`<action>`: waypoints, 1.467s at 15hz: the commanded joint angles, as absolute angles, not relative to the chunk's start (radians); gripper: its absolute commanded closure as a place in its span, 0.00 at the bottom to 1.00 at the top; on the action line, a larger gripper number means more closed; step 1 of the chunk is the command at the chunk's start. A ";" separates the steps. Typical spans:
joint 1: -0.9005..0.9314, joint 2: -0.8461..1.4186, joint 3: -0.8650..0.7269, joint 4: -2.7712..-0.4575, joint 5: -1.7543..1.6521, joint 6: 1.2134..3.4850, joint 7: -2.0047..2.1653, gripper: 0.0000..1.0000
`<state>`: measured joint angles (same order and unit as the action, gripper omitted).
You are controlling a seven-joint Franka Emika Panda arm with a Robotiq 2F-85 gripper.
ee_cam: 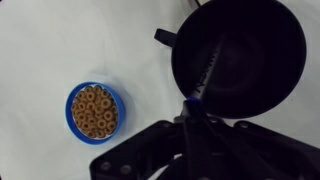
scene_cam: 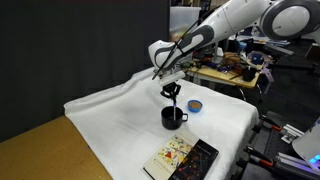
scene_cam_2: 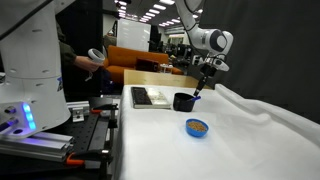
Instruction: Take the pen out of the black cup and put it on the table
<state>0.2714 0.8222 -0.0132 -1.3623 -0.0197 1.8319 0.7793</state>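
Wrist view: hand (ee_cam: 189, 128) comes in from the bottom edge, jaws closed onto the pen (ee_cam: 190, 104). A thin blue shaft is pinched between the fingertips, and its blue end shows right at the near rim of the black cup (ee_cam: 270, 90). A pale streak runs on from it across the dark inside of the cup. Can't tell if that's more pen or just glare.

Cup sits directly beyond the fingertips, handle (ee_cam: 165, 38) sticking out to the upper left in this view. Pen is at the cup mouth, in the grip, not lying on the surface (ee_cam: 60, 40).

Beside the cup, apart from it: small round blue dish (ee_cam: 69, 110) full of orange cereal rings, resting on the white cloth.

In an exterior view the hand (scene_cam: 172, 92) hangs straight above the cup (scene_cam: 173, 118), fingers pointing down and close to the rim. The pen is thin but can be made out there. The dish (scene_cam: 196, 104) is just past the cup, and a book with a colourful cover (scene_cam: 180, 160) lies flat nearer the camera, at the cloth's edge.

In an exterior view from the opposite side, the dish (scene_cam_2: 197, 127) is nearest, then the cup (scene_cam_2: 184, 102) with the hand (scene_cam_2: 199, 90) over it, and the book (scene_cam_2: 152, 97) to the left of the cup.
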 commanded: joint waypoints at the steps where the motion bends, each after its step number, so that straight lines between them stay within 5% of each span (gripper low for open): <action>1: 0.264 0.823 -0.009 -1.362 -0.006 1.838 0.779 0.95; 2: 0.265 0.824 -0.009 -1.361 -0.007 1.835 0.778 0.73; 4: 0.266 0.824 -0.009 -1.359 -0.007 1.831 0.779 0.68; 5: 0.272 0.824 -0.013 -1.358 -0.019 1.828 0.780 0.86; 8: 0.272 0.824 -0.013 -1.358 -0.019 1.828 0.780 0.68; 22: 0.272 0.824 -0.013 -1.358 -0.019 1.828 0.780 0.68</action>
